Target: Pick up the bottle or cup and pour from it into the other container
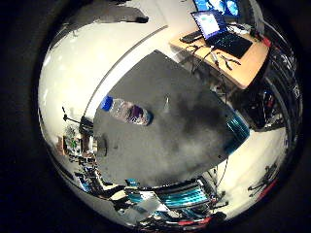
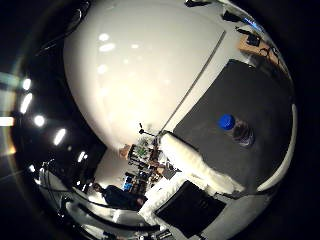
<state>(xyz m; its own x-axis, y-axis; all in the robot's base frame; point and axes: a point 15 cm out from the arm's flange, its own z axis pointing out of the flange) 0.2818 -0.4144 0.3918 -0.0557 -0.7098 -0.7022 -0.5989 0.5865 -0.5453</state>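
Observation:
A clear plastic bottle (image 1: 124, 110) with a blue cap stands on a dark grey table (image 1: 185, 116), near one of its edges. The right thumb side palm view also has the bottle (image 2: 238, 130) on the table (image 2: 265, 95). My hand (image 2: 192, 167) is well above the table and away from the bottle. White parts reach into the right thumb side palm view, and teal parts of the hand (image 1: 185, 197) show in the right little finger side palm view. The hand holds nothing.
A wooden desk (image 1: 238, 60) with an open laptop (image 1: 212, 26) stands past the table's far corner. Stands and cluttered equipment (image 1: 78, 136) sit on the pale floor (image 1: 87, 58) beside the table edge near the bottle.

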